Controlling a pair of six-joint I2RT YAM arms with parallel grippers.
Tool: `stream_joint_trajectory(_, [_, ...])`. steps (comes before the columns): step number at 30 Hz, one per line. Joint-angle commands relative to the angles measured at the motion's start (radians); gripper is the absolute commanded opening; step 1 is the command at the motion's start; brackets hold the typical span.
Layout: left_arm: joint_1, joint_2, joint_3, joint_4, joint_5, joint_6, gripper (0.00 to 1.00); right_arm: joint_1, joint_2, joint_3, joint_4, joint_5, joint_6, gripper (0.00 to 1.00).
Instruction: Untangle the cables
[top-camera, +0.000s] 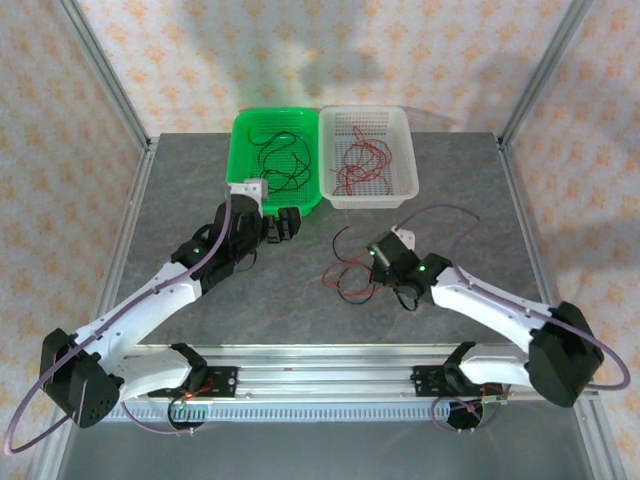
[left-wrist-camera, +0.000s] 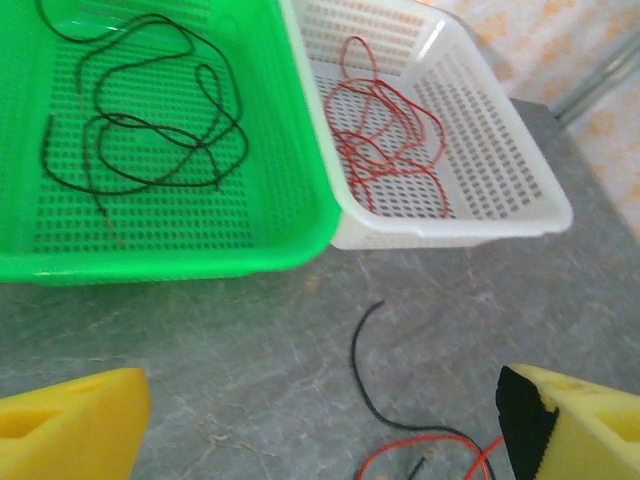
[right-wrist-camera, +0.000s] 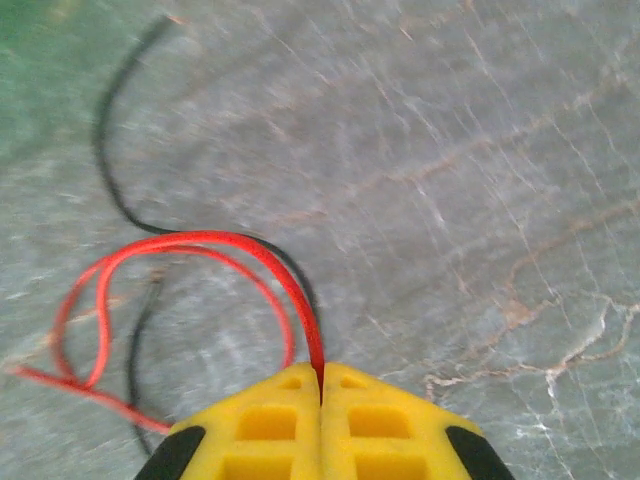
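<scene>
Left wrist: cables (left-wrist-camera: 357, 350) lie near green basket (left-wrist-camera: 150, 265).

The top external camera is looking down from behind the arms (top-camera: 170, 290) across the table (top-camera: 190, 170), while both wrist cameras are sitting low (the left facing the baskets (left-wrist-camera: 200, 262), the right pressing close to its surface), sharing the loose cables (left-wrist-camera: 356, 365).

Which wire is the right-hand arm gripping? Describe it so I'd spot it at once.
On the grey table, look at the bare patch in front of the white basket. In the small tangle there, it's the red cable, pinched in the right arm's shut yellow jaws; the black cable beside it lies free.
</scene>
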Motion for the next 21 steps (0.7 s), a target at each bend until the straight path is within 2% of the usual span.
stream_joint_trajectory(1, [-0.022,-0.032,-0.056,0.131,0.091,0.025,0.88,0.001,-0.076,0.034,0.027,-0.039,-0.157,0.0])
stream_joint_trajectory(8, [-0.093,-0.026,-0.137,0.226,0.12,0.073,0.83,0.0,-0.19,0.014,0.133,-0.153,-0.392,0.0])
stream_joint_trajectory(11, [-0.127,-0.021,-0.167,0.262,0.127,0.092,0.83,0.001,-0.222,0.001,0.179,-0.164,-0.484,0.0])
stream_joint_trajectory(21, [-0.248,0.045,-0.211,0.352,0.116,0.158,0.82,0.0,-0.211,0.068,0.208,-0.237,-0.67,0.0])
